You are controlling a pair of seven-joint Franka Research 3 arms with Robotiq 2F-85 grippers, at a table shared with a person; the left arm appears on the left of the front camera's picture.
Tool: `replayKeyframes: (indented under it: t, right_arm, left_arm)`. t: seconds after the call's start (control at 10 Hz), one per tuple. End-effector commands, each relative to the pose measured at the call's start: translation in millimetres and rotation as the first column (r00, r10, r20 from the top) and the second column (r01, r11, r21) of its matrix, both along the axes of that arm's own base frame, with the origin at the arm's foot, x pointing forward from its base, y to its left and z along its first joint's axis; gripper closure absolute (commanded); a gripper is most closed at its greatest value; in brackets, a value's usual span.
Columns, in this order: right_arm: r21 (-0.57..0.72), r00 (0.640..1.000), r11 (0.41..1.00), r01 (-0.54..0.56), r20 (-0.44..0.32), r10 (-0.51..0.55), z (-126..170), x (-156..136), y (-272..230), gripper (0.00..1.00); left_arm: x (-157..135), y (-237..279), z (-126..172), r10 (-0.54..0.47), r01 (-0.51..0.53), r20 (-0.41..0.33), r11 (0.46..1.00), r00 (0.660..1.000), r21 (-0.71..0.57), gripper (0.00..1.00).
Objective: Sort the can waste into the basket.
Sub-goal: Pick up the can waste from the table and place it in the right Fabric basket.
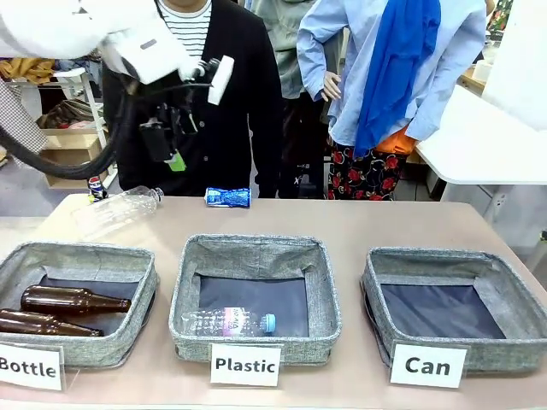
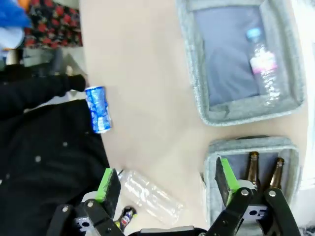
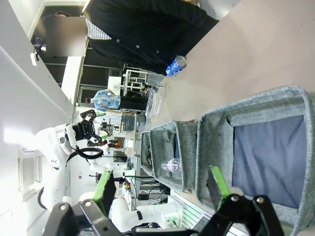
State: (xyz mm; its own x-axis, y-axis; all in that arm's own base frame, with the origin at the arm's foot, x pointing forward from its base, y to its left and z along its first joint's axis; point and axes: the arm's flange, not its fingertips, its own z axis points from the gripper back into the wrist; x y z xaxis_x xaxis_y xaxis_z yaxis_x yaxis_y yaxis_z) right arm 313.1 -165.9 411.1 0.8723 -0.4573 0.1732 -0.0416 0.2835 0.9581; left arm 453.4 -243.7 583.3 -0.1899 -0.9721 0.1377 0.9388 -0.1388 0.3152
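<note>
Left gripper (image 2: 165, 179) hangs open above the far side of the table (image 1: 385, 222). 2 cans lie there: blue can (image 2: 98, 109) at the edge by the person (image 1: 222, 102), dark can (image 2: 126, 217) just beside a clear bottle (image 2: 150, 196). Descending jaws could nudge that bottle or push a can off.

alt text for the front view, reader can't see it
Three grey fabric bins line the near edge of a tan table: Bottle bin, Plastic bin and Can basket, its dark lining bare. A crushed blue can lies at the far edge before a person in black, a clear plastic bottle left of it, below the left gripper.
</note>
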Motion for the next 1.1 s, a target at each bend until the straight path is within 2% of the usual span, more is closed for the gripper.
replayKeyframes:
  t: [0.0,0.4,0.5,0.6,0.7,0.9,1.0]
  right_arm:
    - [0.010,1.000,1.000,-0.001,-0.017,0.002,4,-1,0,0.00]
    - [0.010,1.000,1.000,-0.001,-0.017,0.002,4,-1,0,0.00]
    - [0.010,1.000,1.000,-0.001,-0.017,0.002,4,-1,0,0.00]
    - [0.010,1.000,1.000,-0.001,-0.017,0.002,4,-1,0,0.00]
    - [0.010,1.000,1.000,-0.001,-0.017,0.002,4,-1,0,0.00]
    - [0.010,1.000,1.000,-0.001,-0.017,0.002,4,-1,0,0.00]
    - [0.010,1.000,1.000,-0.001,-0.017,0.002,4,-1,0,0.00]
  left_arm:
    - [-3,14,4,0.026,-0.025,0.018,0.999,1.000,-0.027,0.00]
    - [2,5,5,0.012,-0.012,0.005,1.000,1.000,-0.007,0.00]
    - [7,-10,-9,-0.019,0.019,0.039,1.000,0.999,0.001,0.00]
    - [13,-20,-26,0.017,-0.017,0.071,1.000,0.997,-0.011,0.00]
    - [23,-29,-44,0.077,-0.072,0.143,0.997,0.987,-0.035,0.00]
    - [42,-40,-73,0.085,-0.079,0.140,0.996,0.986,-0.046,0.00]
    - [54,-42,-82,0.130,-0.121,0.154,0.990,0.979,-0.069,0.00]
